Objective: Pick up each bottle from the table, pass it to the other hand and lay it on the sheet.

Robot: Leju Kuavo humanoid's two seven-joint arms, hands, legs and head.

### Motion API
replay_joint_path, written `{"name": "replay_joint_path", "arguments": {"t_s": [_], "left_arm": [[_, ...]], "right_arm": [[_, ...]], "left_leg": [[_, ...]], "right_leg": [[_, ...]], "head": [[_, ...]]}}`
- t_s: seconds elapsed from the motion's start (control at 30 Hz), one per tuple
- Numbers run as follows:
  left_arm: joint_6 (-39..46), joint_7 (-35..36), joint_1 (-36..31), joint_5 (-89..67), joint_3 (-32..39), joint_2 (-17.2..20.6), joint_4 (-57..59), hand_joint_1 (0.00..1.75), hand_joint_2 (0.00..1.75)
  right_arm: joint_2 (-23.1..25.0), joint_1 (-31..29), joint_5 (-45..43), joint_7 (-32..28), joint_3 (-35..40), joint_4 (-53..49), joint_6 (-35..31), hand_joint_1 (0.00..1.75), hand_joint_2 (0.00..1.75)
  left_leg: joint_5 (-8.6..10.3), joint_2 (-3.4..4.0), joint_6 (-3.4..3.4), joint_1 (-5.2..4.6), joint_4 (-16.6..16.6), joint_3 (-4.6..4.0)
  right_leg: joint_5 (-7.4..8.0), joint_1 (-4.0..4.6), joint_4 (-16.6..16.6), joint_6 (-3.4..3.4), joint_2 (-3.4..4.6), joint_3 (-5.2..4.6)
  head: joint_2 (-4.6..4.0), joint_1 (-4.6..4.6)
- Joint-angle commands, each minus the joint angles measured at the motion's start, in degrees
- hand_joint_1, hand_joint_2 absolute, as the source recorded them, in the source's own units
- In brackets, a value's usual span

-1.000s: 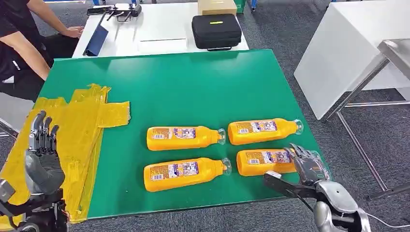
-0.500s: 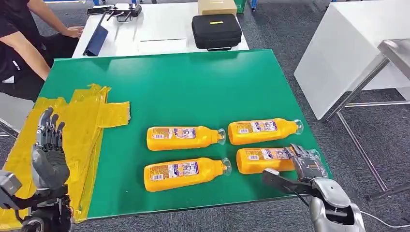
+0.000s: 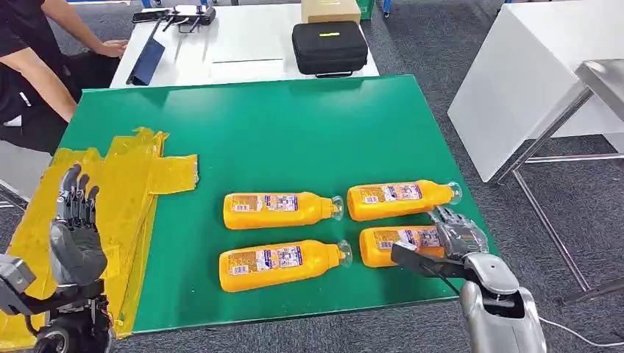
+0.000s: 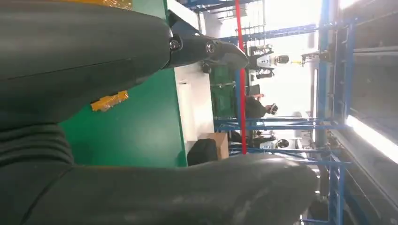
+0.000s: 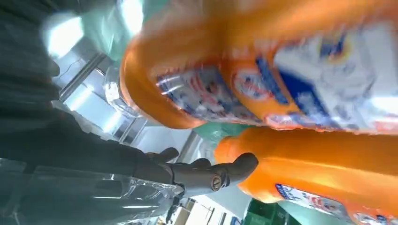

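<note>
Four orange bottles lie on the green table (image 3: pixel 294 125): far left (image 3: pixel 279 209), far right (image 3: pixel 397 199), near left (image 3: pixel 279 263) and near right (image 3: pixel 390 243). My right hand (image 3: pixel 452 246) sits at the near-right bottle's neck end. Its fingers (image 3: pixel 450 224) reach over the neck, not closed on it. In the right wrist view two orange bottles (image 5: pixel 281 70) (image 5: pixel 319 164) loom close, with dark fingers (image 5: pixel 206 173) beside one neck. My left hand (image 3: pixel 73 235) stands upright and empty over the yellow sheet (image 3: pixel 125 184).
A person sits at the far left beside a white table (image 3: pixel 243 51) that carries a black case (image 3: pixel 329 46) and a laptop. A white table (image 3: pixel 530 81) and a metal frame stand to the right. The green table's near edge runs just behind my right hand.
My right hand has moved forward, onto the near-right bottle's neck end. My left hand has barely moved.
</note>
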Motion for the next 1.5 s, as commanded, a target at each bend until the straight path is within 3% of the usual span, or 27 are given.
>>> {"name": "replay_joint_path", "arguments": {"t_s": [0.03,0.13,0.43,0.53,0.67,0.77,1.0,1.13,1.17,1.5], "left_arm": [[0.4,-0.3,-1.0,0.8,-1.2,1.6,3.6,0.0,0.0],[0.5,-0.1,-1.7,0.6,-1.4,1.1,3.5,0.0,0.0],[0.5,0.0,-1.8,0.5,-1.2,1.0,3.3,0.0,0.0],[0.5,0.0,-1.8,0.5,-1.2,1.0,3.3,0.0,0.0],[0.5,0.0,-1.8,0.5,-1.2,1.0,3.3,0.0,0.0],[0.5,0.0,-1.8,0.5,-1.2,1.0,3.3,0.0,0.0],[0.5,0.0,-1.8,0.5,-1.2,1.0,3.3,0.0,0.0],[0.3,0.0,-1.8,0.6,-1.0,1.0,3.4,0.0,0.0],[0.3,0.0,-1.8,0.5,-1.0,1.1,3.5,0.0,0.0],[0.1,2.2,-7.8,0.4,-3.0,1.3,7.4,0.0,0.0]], "right_arm": [[-0.1,-2.9,0.2,-0.2,3.7,10.0,0.3,1.43,1.75],[0.1,-0.9,-0.5,-0.8,4.2,10.3,2.4,1.75,1.75],[0.1,0.1,-0.4,-0.6,4.6,10.0,2.6,1.75,1.75],[0.1,0.1,-0.4,-0.6,4.6,10.0,2.6,1.75,1.75],[0.1,0.1,-0.4,-0.6,4.6,10.0,2.6,1.75,1.75],[0.1,0.1,-0.4,-0.6,4.6,10.0,2.6,1.75,1.75],[0.1,0.1,-0.4,-0.6,4.6,10.0,2.6,1.75,1.75],[0.1,0.5,-0.9,-0.5,4.6,9.8,4.3,1.75,1.75],[0.1,1.1,-1.1,-0.4,4.7,9.8,4.6,1.71,1.75],[-1.7,2.5,0.6,3.3,2.8,20.1,7.3,1.75,1.75]], "left_leg": [[-0.12,0.21,-0.1,0.01,-0.1,0.45],[-0.1,0.11,-0.09,0.04,-0.1,0.34],[-0.03,0.0,-0.06,0.05,-0.1,0.29],[-0.14,0.1,-0.15,0.04,-0.1,0.71],[-0.05,0.02,-0.07,0.06,-0.1,0.48],[-0.13,0.11,-0.15,0.03,-0.1,0.82],[-0.03,0.02,-0.06,0.06,-0.1,0.53],[-0.13,0.1,-0.15,0.05,-0.1,0.86],[-0.03,0.02,-0.06,0.05,-0.1,0.54],[-0.06,-0.27,-0.09,0.12,-0.2,0.92]], "right_leg": [[-0.06,0.03,-0.2,-0.14,0.11,0.42],[-0.05,0.06,-0.1,-0.13,0.03,0.35],[-0.01,0.06,-0.1,-0.09,-0.06,0.24],[-0.12,0.07,-0.2,-0.22,-0.06,0.63],[-0.03,0.07,-0.1,-0.1,-0.06,0.34],[-0.11,0.06,-0.2,-0.23,-0.06,0.64],[-0.01,0.06,-0.1,-0.08,-0.05,0.37],[-0.11,0.08,-0.2,-0.22,-0.06,0.79],[-0.02,0.06,-0.1,-0.08,-0.05,0.49],[-0.1,0.14,-0.3,-0.16,-0.38,0.41]], "head": [[0.0,0.0],[0.0,0.0],[0.0,0.0],[0.0,0.0],[0.0,0.0],[0.0,0.0],[0.0,0.0],[0.0,0.0],[0.0,0.0],[0.0,0.02]]}}
